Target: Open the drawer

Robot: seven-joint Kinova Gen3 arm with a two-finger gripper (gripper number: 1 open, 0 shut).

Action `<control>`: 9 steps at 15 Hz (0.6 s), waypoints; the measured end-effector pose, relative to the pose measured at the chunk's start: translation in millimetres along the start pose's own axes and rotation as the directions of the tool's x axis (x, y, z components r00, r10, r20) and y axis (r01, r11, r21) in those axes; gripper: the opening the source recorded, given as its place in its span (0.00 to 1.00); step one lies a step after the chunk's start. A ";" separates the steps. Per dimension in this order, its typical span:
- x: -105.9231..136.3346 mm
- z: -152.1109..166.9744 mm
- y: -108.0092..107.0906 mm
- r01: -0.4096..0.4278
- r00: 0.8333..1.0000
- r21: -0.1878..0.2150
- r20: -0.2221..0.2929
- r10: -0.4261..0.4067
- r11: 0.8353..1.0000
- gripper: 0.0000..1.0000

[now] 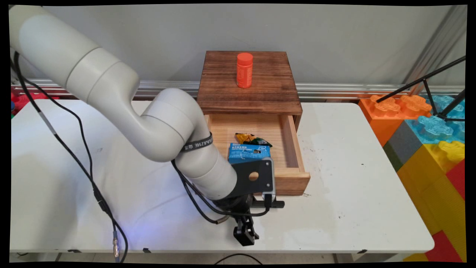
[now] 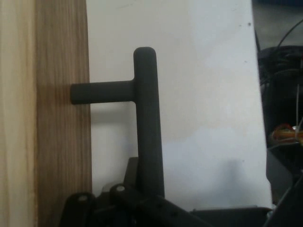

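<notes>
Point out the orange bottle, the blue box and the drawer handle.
Orange plastic bottle [image 1: 244,72], main view, mid-body.
Blue cardboard box [image 1: 248,152], main view, top face.
Black T-shaped drawer handle [image 2: 147,123], hand view, bar's middle.

An orange bottle stands on the dark wooden cabinet. Right of the table, big coloured toy bricks are stacked; a black tripod leans above them.
</notes>
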 end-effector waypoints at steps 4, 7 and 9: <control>-0.4 -2.6 12.5 0.005 1.000 -0.011 -0.005 -0.005 1.000 1.00; -1.0 -4.8 20.4 0.006 1.000 -0.018 -0.010 -0.006 1.000 1.00; -1.3 -5.9 23.9 0.006 1.000 -0.020 -0.011 -0.006 1.000 1.00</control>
